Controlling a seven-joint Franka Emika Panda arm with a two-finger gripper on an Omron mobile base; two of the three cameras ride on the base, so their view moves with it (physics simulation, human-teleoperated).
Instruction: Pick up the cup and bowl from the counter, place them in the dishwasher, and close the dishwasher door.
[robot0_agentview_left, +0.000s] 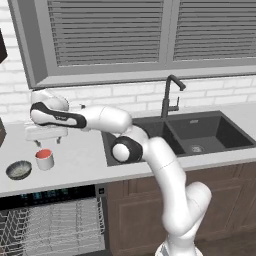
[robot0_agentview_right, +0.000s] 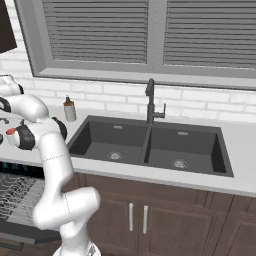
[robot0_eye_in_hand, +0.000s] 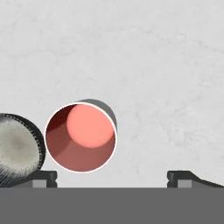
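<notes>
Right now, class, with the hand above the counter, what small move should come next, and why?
Probably shift the open gripper sideways until the cup sits midway between the fingertips, then descend. In the hand view the cup stands upright and off-centre, near one fingertip, with the bowl close beside it.

Both base views look forward and down from behind the white arm, left and right, sharing the dark double sink (robot0_agentview_left: 200, 132) set in the pale grey desk (robot0_agentview_left: 80, 155). The hand view looks straight down, close above the desk (robot0_eye_in_hand: 153, 65).
</notes>
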